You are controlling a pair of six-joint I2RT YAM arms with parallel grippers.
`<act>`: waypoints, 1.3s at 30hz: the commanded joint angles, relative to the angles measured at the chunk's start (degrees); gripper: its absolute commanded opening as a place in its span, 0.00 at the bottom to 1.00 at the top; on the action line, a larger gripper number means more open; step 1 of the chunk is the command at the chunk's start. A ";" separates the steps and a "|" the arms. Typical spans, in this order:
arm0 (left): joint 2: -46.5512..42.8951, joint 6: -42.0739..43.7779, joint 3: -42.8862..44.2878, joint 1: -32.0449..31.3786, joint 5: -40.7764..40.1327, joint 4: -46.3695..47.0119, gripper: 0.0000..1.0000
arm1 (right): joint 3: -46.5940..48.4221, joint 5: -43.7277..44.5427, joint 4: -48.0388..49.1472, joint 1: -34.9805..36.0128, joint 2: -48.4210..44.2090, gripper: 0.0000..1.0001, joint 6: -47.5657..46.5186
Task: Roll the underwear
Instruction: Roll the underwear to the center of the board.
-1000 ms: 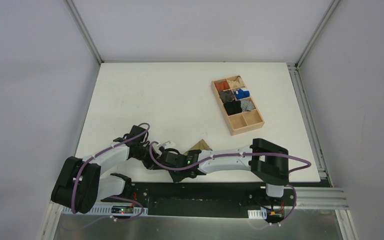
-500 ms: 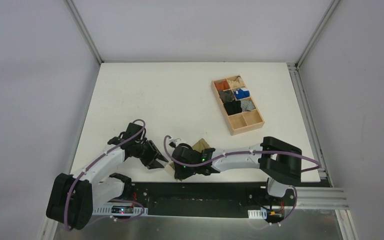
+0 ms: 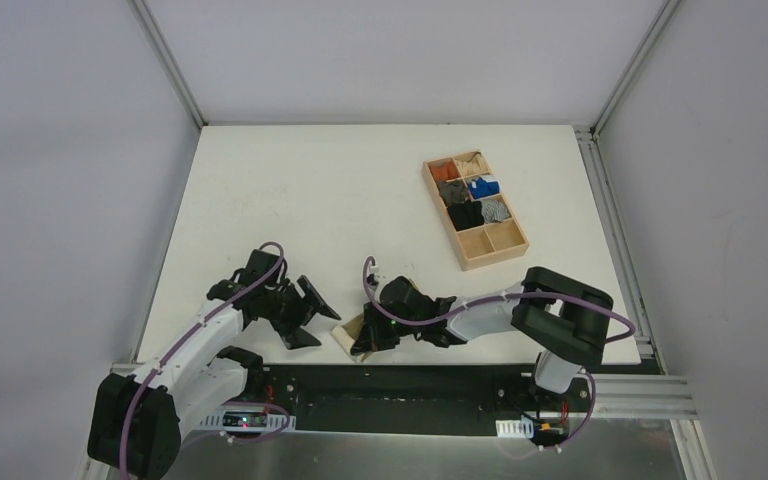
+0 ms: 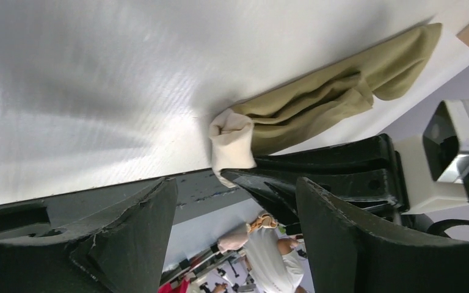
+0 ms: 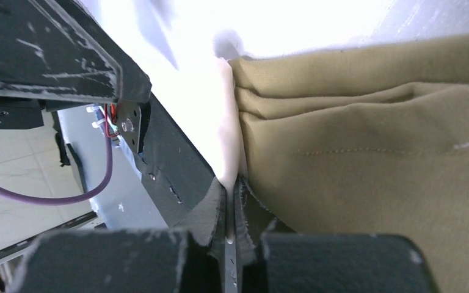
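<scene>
A: At the near edge of the table (image 3: 260, 200), what is the right gripper (image 5: 231, 194) doing?
B: It is pinching the cream waistband (image 5: 229, 122) of the underwear (image 5: 372, 159), jaws closed on it.
A: And the left gripper (image 3: 308, 318)?
B: It is standing open just left of that end, holding nothing. The folded strip is running rightward away from it, so I'd say the right arm is sitting nearer for the rolling.

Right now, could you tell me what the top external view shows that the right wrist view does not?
Only top external: the wooden tray of small fabric bundles, far right. Only right wrist: the right gripper shut on the cream waistband edge. Both: the olive underwear at the table's near edge.
</scene>
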 commanded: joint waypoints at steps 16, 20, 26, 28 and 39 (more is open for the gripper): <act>5.71 -1.99 -4.59 -3.42 -0.24 7.29 0.62 | -2.23 -2.16 3.69 -1.71 3.10 0.00 2.39; 6.98 -4.68 -6.69 -4.15 -0.90 11.28 0.53 | -2.04 -2.40 3.75 -1.69 3.27 0.00 2.48; 8.17 -5.72 -7.71 -4.55 -3.45 14.06 0.42 | -1.84 -2.79 3.43 -1.64 3.23 0.00 2.14; 9.70 -5.83 -7.66 -5.09 -3.64 14.99 0.39 | -1.53 -2.88 2.62 -1.63 3.10 0.00 1.89; 13.42 -4.29 -5.96 -6.58 -3.94 15.29 0.00 | 3.71 2.68 -12.95 -1.35 -3.45 0.48 -2.11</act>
